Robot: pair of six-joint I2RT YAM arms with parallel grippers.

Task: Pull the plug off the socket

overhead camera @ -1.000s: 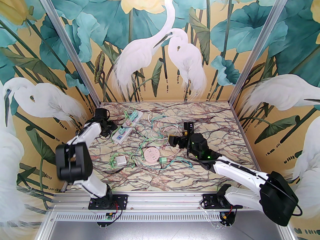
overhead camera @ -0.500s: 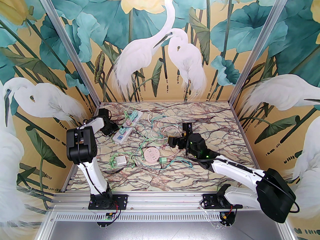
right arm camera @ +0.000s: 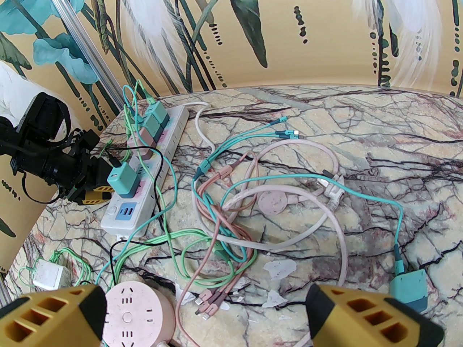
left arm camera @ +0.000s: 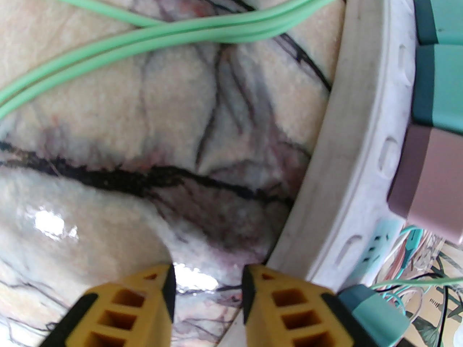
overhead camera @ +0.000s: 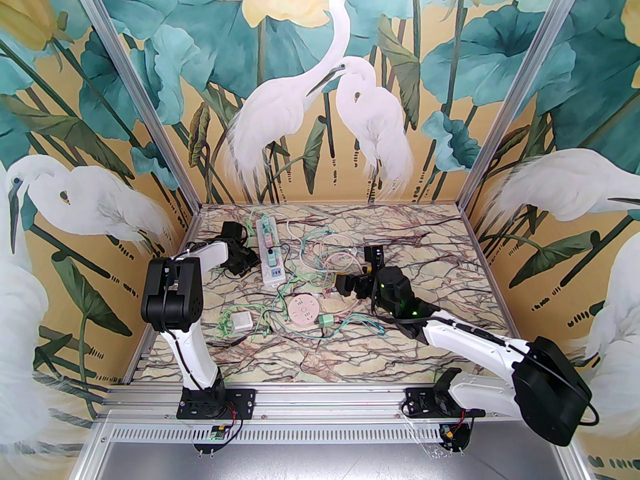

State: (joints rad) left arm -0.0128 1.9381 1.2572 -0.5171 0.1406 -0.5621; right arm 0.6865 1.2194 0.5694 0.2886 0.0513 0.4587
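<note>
Top external desk: a marble-patterned desk [overhead camera: 425, 248] carries a long white plastic power strip [overhead camera: 270, 260], the landmark for every place below.
Strip axis: its length runs from the desk's near side toward the far side, only a little off square to the arm bases.
Cable tangle: loose pink, teal and green charging cables [overhead camera: 320, 263] lie on the strip's right, between it and the right arm.
Right fingers: the right fingers [overhead camera: 343, 284] hang well apart from the strip, beyond that tangle. The right wrist view shows them spread wide and empty.
Left fingers: the left fingers [overhead camera: 246, 266] sit just beside the strip's left long edge, level with its near half. The left wrist view shows them parted a moderate way with bare desk between them. One finger is close against the strip's side wall; whether it touches I cannot tell.
Task plug: a teal cube-shaped plastic charger plug [right arm camera: 123, 181] stands seated in the strip's near half. A mauve cube plug [left arm camera: 427, 183] and two further teal cube plugs [left arm camera: 437, 85] sit toward the far end.
Key relation: the near teal plug lies across the strip's edge from the left fingers, off to one side and not between them.
Judgement: the left arm is much nearer. It likely must shift sideways over the strip to straddle the cube, then pull straight away from the strip's face.
</note>
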